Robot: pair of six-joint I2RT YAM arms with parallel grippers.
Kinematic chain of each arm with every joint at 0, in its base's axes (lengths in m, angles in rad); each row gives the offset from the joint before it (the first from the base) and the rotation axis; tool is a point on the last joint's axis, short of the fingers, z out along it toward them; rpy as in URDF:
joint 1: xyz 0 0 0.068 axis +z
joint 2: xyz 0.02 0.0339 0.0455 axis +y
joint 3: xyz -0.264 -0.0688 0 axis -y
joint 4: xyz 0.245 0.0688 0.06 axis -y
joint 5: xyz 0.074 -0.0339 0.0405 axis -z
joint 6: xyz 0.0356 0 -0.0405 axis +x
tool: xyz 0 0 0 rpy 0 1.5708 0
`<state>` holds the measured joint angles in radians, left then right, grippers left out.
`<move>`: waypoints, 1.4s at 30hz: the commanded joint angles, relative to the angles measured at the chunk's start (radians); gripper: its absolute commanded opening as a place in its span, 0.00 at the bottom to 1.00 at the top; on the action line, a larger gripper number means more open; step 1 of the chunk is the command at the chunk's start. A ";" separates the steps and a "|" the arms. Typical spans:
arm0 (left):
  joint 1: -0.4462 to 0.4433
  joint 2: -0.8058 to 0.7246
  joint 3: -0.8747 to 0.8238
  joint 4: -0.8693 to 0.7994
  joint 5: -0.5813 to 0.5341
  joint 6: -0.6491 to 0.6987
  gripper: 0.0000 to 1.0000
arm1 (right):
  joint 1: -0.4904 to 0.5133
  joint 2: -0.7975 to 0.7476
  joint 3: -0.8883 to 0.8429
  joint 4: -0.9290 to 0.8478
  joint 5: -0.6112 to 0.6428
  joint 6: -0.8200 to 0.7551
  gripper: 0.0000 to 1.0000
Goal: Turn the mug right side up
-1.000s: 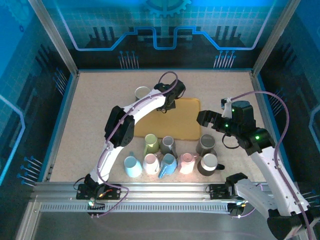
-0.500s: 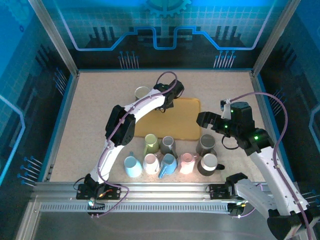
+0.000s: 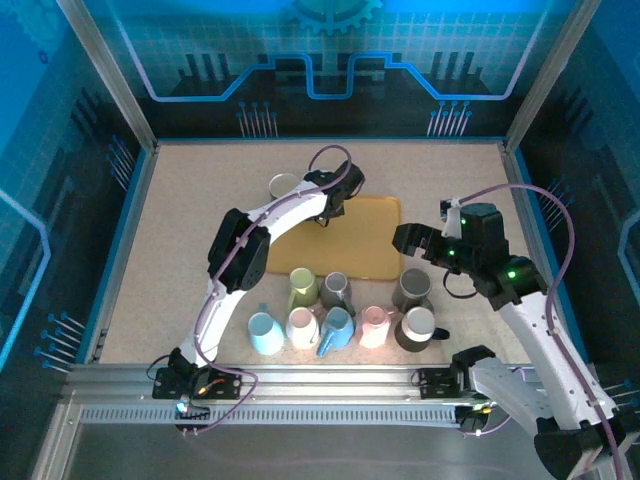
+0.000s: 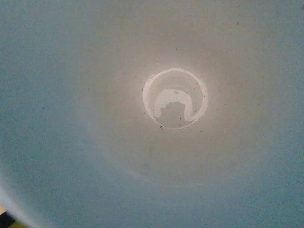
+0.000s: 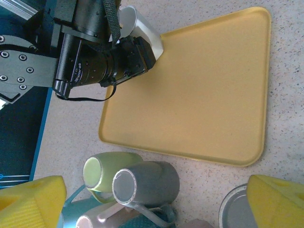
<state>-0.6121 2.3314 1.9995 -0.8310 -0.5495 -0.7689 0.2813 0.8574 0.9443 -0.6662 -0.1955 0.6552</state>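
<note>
A white mug (image 3: 284,185) stands mouth up on the yellow tray, at its far left corner. My left gripper (image 3: 308,190) is right at it, on its right side. The left wrist view looks straight down into the mug's pale inside (image 4: 175,99), with a ring mark on the bottom, and the fingers are hidden. In the right wrist view the mug (image 5: 142,26) shows behind the left arm's black wrist (image 5: 107,61). My right gripper (image 3: 410,238) hangs open over the tray's right edge, its yellow pads (image 5: 28,202) wide apart and holding nothing.
Several mugs crowd the near side of the tray: green (image 3: 302,288), grey (image 3: 336,290), light blue (image 3: 265,333), teal (image 3: 336,330), pink (image 3: 373,326) and two dark ones (image 3: 412,290). Some stand upside down. The tray's top (image 5: 209,90) holds only the white mug.
The left wrist has shifted slightly left toward the white mug. The mug stays upright in place. The right arm has barely moved.
</note>
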 commanded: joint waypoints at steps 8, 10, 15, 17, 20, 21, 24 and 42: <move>-0.061 -0.289 -0.107 0.090 0.014 0.085 0.47 | 0.036 0.015 0.125 -0.080 -0.102 -0.150 0.97; -0.076 -0.342 -0.126 0.089 0.019 0.098 0.48 | 0.069 0.029 0.156 -0.123 -0.101 -0.202 0.96; -0.086 -0.529 -0.246 0.099 0.111 0.168 0.52 | 0.257 0.078 0.225 -0.239 0.030 -0.389 0.89; -0.086 -0.629 -0.306 0.088 0.146 0.242 0.56 | 0.371 0.072 0.237 -0.261 0.105 -0.527 0.87; -0.085 -0.797 -0.405 0.078 0.196 0.346 0.60 | 0.509 0.033 0.218 -0.268 0.186 -0.785 0.87; -0.084 -0.849 -0.434 0.078 0.221 0.376 0.62 | 0.553 0.018 0.202 -0.269 0.189 -0.869 0.88; -0.084 -1.033 -0.564 0.091 0.288 0.456 0.76 | 0.668 0.059 0.218 -0.385 0.183 -1.090 0.93; -0.065 -1.577 -1.046 0.220 0.407 0.515 0.80 | 0.717 0.394 0.175 -0.457 0.242 -1.330 1.00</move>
<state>-0.6834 0.7879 0.9676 -0.6743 -0.1432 -0.3038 1.0069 1.2034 1.1114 -1.1217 0.0299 -0.6559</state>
